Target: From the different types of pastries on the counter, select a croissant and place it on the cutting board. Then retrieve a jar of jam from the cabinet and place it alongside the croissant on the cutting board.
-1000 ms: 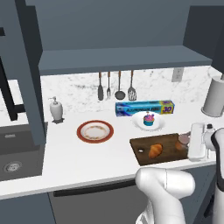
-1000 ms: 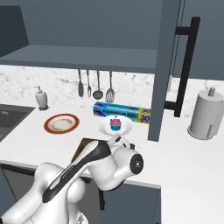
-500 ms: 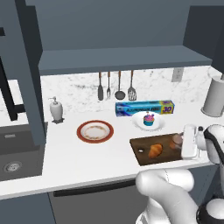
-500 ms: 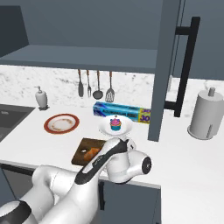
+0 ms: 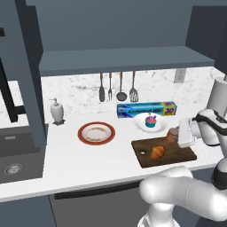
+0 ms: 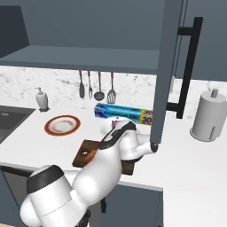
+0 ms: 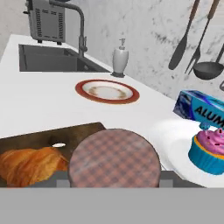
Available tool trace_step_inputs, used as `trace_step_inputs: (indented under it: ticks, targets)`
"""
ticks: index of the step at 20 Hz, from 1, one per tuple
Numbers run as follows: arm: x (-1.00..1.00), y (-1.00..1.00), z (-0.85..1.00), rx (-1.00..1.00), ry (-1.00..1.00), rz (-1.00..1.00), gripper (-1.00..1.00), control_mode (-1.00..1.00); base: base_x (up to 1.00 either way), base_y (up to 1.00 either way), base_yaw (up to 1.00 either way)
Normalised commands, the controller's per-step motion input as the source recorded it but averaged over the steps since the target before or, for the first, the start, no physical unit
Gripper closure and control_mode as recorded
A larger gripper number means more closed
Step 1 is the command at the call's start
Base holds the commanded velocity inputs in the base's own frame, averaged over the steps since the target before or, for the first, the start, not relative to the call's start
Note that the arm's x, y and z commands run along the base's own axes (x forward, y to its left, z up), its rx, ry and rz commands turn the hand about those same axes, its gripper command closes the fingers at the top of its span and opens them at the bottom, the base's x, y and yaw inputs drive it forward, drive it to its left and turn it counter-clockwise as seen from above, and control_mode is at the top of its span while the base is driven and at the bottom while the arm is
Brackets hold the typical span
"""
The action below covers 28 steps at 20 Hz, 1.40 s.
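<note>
The jar of jam [image 7: 114, 158] sits pinched in the gripper [image 5: 184, 135], its checked lid close under the hand camera, held over the right end of the cutting board [image 5: 144, 148]. The croissant [image 5: 157, 152] already lies on the board near its middle, just left of the jar. I cannot tell whether the jar's base is touching the wood yet or hanging slightly above it.

To finish this well, I would bring the jar straight down and upright onto the bare strip of board to the right of the croissant, without brushing the pastry. The gripper should let go only once the base is flat on the wood, then lift clear vertically so the fingers do not tip it.

The cupcake [image 7: 211, 148] on its white dish is near, just behind the board, so drifting toward the wall risks a knock. Farther along the bench [image 5: 66, 155] lie the red-rimmed plate [image 5: 96, 133] and the soap dispenser [image 5: 56, 111], well apart from all this.
</note>
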Motion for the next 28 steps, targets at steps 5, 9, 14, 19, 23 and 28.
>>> trace_step_inputs:
  ticks: [5, 9, 14, 19, 23, 28]
  targets:
    - [0.17, 0.0, -0.36, 0.0, 0.09, 0.01, 1.0, -1.0, 0.0, 0.0, 0.0]
    - [0.0, 0.0, -0.73, 0.0, 0.1, 0.02, 1.0, -1.0, 0.0, 0.0, 0.0]
    - [0.0, 0.0, -0.48, 0.0, 0.03, 0.02, 1.0, -1.0, 0.0, 0.0, 0.0]
    - [0.0, 0.0, -0.37, 0.0, 0.0, 0.0, -1.0, -1.0, 0.0, 0.0, 0.0]
    - [0.0, 0.0, -0.33, 0.0, 0.01, 0.0, -1.0, -1.0, 0.0, 0.0, 0.0]
    - [0.0, 0.0, -0.21, 0.0, 0.05, 0.0, -1.0, -1.0, 0.0, 0.0, 0.0]
